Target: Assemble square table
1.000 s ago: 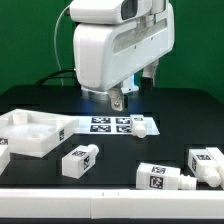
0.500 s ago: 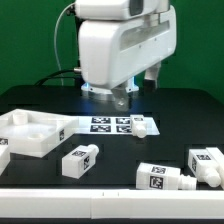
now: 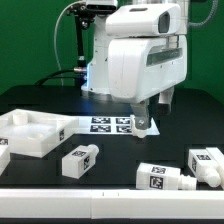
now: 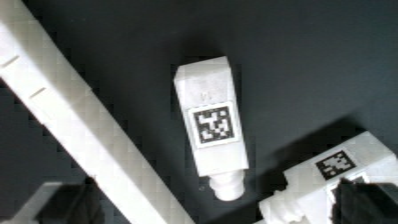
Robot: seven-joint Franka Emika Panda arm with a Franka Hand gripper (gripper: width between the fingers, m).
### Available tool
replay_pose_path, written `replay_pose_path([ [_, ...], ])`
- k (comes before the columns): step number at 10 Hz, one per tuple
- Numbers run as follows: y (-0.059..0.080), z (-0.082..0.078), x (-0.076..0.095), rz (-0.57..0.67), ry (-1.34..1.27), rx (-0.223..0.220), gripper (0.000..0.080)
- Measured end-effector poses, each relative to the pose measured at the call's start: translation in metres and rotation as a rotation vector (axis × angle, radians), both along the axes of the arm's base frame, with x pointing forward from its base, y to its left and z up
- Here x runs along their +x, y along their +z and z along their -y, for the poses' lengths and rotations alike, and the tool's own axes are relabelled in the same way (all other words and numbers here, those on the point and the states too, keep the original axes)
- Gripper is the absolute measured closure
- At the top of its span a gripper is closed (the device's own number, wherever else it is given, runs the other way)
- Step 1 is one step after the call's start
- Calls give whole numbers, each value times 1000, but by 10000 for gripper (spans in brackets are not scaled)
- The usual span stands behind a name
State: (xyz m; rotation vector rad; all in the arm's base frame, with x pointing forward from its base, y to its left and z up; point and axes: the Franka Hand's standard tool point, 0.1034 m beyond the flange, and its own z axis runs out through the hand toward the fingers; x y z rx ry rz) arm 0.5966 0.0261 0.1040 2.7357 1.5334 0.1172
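Finds the claw (image 3: pixel 140 120) spread fully, holding nothing, hanging well above a loose leg on the camera side of the marker board (image 3: pixel 105 124). Places the table top (image 3: pixel 28 132) right beside the marker board toward the exterior view's left, flat on the dark table (image 3: pixel 120 155), rim up. Counts three loose legs on the camera side of the marker board: first leg (image 3: pixel 80 160) nearest it, second leg (image 3: pixel 162 179) and third leg (image 3: pixel 205 164) farther toward the exterior view's right, close together. Picks up, in the wrist view, a tagged leg (image 4: pixel 214 120) lying flat, tag up, with a neighbouring leg (image 4: pixel 338 165) near its peg end.
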Motion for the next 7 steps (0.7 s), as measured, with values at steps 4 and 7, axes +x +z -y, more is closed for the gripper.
replay_pose_path([
  [4, -36, -4, 5, 26, -11, 14, 150],
  [7, -65, -6, 1, 29, -14, 23, 150],
])
